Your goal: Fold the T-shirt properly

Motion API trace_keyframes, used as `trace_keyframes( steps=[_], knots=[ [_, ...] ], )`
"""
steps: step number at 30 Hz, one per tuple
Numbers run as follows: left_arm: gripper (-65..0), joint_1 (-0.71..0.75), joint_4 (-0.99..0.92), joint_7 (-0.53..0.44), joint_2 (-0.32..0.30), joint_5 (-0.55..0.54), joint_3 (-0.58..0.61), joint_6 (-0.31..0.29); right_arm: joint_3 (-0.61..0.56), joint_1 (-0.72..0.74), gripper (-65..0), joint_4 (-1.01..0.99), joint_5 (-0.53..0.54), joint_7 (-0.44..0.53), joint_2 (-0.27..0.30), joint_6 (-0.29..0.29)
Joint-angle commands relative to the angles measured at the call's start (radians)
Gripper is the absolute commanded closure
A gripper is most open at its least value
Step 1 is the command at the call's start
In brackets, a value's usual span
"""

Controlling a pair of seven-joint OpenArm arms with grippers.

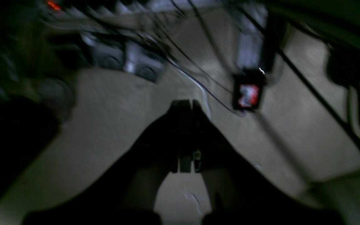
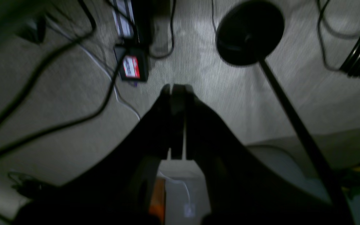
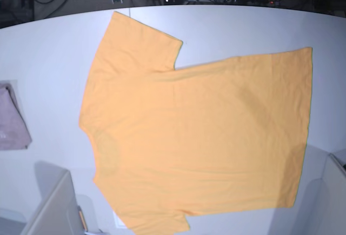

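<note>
Nearest the wrist cameras, dark closed jaws are seen: the left gripper (image 1: pixel 186 104) and the right gripper (image 2: pixel 177 89) are both pressed shut, with nothing held. Behind them only blurred carpet (image 2: pixel 58 100), cables (image 2: pixel 42 72) and a round stand base (image 2: pixel 250 32) are shown; a red-labelled box (image 1: pixel 248 95) appears in both.

The shirt (image 3: pixel 200 132) is shown clearly by the base view alone. It is spread flat on the white table (image 3: pixel 43 51), plain side up, collar toward the left. Its lower sleeve is cut off at the frame's bottom edge. A mauve cloth (image 3: pixel 12 119) lies well apart at the left edge, partly cropped. Grey panels are seen in the lower corners; the grippers themselves are not visible there.
</note>
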Motion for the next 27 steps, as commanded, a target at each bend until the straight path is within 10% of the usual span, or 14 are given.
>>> trace_keyframes(
  steps=[1,21,27],
  knots=[
    [0.0,0.025,0.019,0.004,0.007,0.001,0.000,0.002,0.001,-0.010,0.0,-0.002,0.001,-0.006,0.004,0.006],
    [0.0,0.086,0.053,-0.001,-0.007,-0.008,0.000,0.002,0.000,-0.084,0.0,0.056,-0.001,-0.004,0.026,0.006],
    [0.0,0.195,0.053,-0.211,-0.032,-0.006,-0.001,0.002,0.006,-0.163,0.0,0.108,0.004,-0.003,0.044,0.006]
  ],
)
